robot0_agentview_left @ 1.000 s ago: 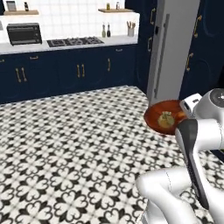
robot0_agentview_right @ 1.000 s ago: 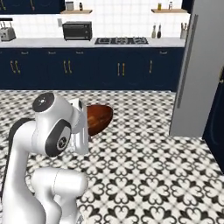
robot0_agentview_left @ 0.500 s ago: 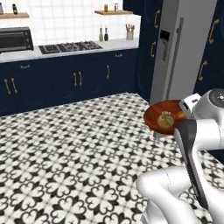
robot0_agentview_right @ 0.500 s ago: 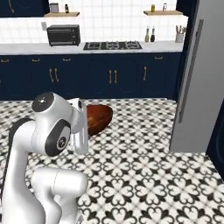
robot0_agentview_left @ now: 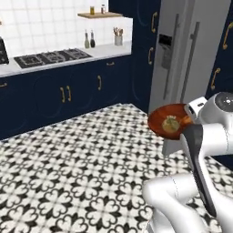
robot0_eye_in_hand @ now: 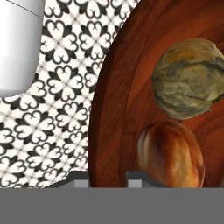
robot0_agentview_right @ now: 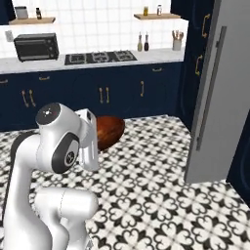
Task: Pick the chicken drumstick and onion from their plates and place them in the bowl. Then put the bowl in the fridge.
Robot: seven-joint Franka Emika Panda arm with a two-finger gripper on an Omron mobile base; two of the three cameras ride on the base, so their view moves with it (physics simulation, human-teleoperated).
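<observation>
Hand view: the onion (robot0_eye_in_hand: 190, 78) and chicken drumstick (robot0_eye_in_hand: 170, 153) already lie inside the bowl (robot0_eye_in_hand: 113, 113), so only the fridge (robot0_agentview_left: 191, 59) step is left, and one of its doors stands open. The tool (robot0_eye_in_hand: 107, 178) pinches the bowl's rim with 2 fingertips, the arm folded close, carrying the bowl above the patterned floor (robot0_agentview_left: 82, 168).
</observation>
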